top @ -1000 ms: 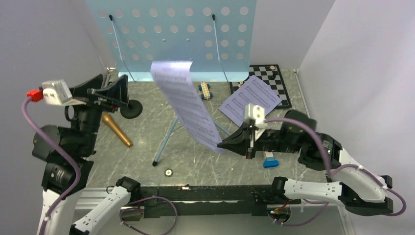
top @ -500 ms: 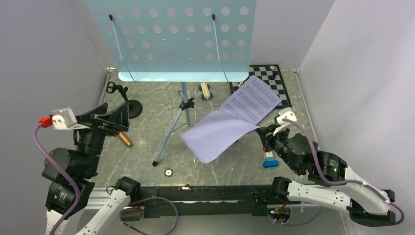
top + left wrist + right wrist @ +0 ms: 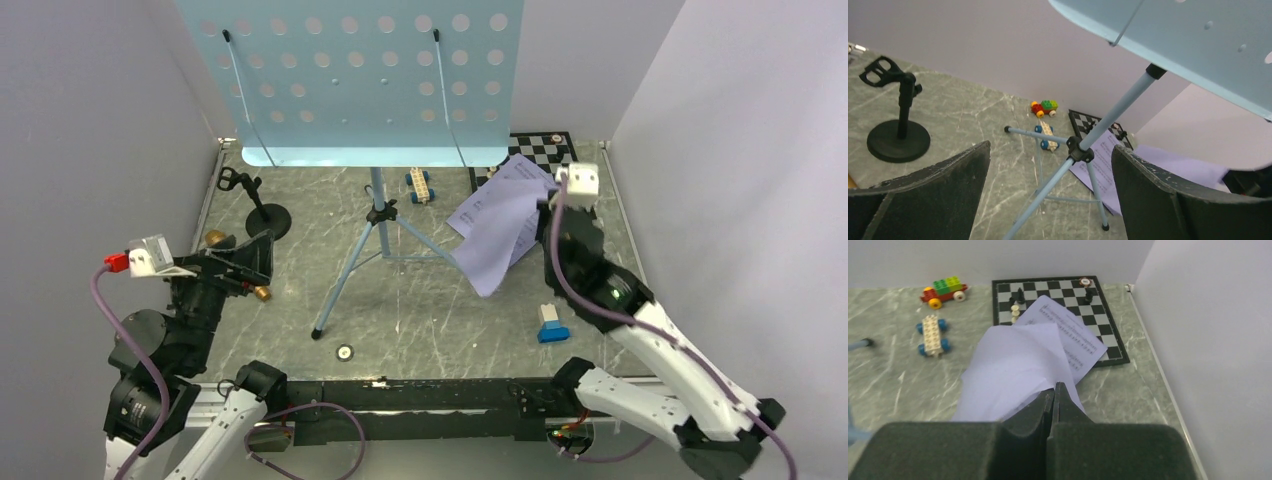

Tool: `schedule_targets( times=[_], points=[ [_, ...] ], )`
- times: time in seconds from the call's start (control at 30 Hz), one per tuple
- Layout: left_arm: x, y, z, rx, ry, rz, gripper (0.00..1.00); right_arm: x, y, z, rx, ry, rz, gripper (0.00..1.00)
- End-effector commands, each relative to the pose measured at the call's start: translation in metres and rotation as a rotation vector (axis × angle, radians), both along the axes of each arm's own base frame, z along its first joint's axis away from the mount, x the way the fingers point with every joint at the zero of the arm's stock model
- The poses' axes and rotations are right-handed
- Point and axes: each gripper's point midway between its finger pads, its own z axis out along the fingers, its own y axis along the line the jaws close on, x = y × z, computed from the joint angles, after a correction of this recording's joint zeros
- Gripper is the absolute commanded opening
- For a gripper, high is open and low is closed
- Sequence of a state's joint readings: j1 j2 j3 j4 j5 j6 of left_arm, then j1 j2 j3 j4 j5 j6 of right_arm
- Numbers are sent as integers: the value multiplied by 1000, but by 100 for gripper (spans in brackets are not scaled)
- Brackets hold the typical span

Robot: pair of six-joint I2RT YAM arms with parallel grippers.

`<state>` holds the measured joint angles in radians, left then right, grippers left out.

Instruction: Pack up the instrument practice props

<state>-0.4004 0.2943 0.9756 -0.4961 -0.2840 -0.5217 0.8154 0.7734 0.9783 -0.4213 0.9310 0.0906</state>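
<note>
One page (image 3: 1008, 365) in right tool (image 3: 1054, 386)

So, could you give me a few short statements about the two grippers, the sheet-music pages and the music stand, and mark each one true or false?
1. The right gripper is shut on a sheet-music page. True.
2. The left gripper is shut on the mic stand. False: its fingers are wide open, and the mic stand stands free on the table.
3. A page rests on the music stand's desk. False: the desk is bare.
4. A second page lies partly on the chessboard. True.
5. The toy brick car stands on the chessboard. False: it is on the table, apart from the board.
</note>
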Motion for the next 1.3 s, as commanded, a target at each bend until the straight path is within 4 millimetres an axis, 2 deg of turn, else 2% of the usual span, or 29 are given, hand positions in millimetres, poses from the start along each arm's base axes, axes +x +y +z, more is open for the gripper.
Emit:
schedule_targets(
  times=[0.0, 0.03, 0.2, 0.27, 0.33, 0.4, 0.43, 0.5, 0.53, 0.57, 0.6, 0.63, 0.7, 0.77, 0.83, 0.87, 0.93, 1.13, 1.27],
  points=[
    [-3, -6, -12, -43, 36, -33, 94, 53, 17, 10, 95, 45, 63, 0],
    [-4, -5, -16, -41, 43, -34, 94, 65, 8, 10, 131, 54, 42, 0],
    [-8, -3, -31, -36, 63, -28, 94, 118, -9, 9, 423, 146, 114, 0],
    [-7, -3, -36, -33, 69, -31, 94, 139, -12, -2, 547, 215, 155, 0],
    [-6, -5, -42, -32, 79, -35, 94, 155, -8, -6, 623, 254, 187, 0],
    [-5, -7, -44, -29, 84, -43, 94, 170, 8, 0, 768, 279, 281, 0],
    [-4, -8, -44, -26, 86, -46, 94, 175, 14, 12, 854, 273, 342, 0],
    [-2, -9, -45, -19, 97, -49, 94, 180, 25, 48, 987, 220, 485, 0],
    [-1, -10, -46, -18, 102, -52, 95, 183, 23, 60, 1021, 198, 495, 0],
    [0, -12, -46, -16, 109, -56, 95, 188, 13, 61, 1050, 196, 457, 0],
    [0, -13, -48, -17, 116, -63, 95, 196, 0, 54, 1075, 208, 401, 0],
    [1, -15, -51, -20, 125, -68, 95, 203, -12, 36, 1108, 241, 343, 0],
    [2, -19, -56, -33, 139, -84, 94, 210, -29, -34, 1222, 361, 234, 0],
    [4, -22, -64, -38, 155, -97, 94, 201, -32, -89, 1322, 437, 175, 0],
    [4, -24, -69, -40, 166, -105, 94, 187, -31, -128, 1314, 507, 123, 0],
    [4, -24, -72, -39, 175, -106, 94, 181, -31, -140, 1312, 529, 108, 0],
    [4, -25, -78, -37, 191, -109, 94, 171, -32, -153, 1306, 539, 96, 0],
    [6, -31, -81, -53, 196, -134, 94, 164, -34, -144, 1209, 515, 97, 0],
    [6, -33, -85, -55, 207, -145, 94, 158, -33, -159, 1209, 540, 84, 0]
  ],
)
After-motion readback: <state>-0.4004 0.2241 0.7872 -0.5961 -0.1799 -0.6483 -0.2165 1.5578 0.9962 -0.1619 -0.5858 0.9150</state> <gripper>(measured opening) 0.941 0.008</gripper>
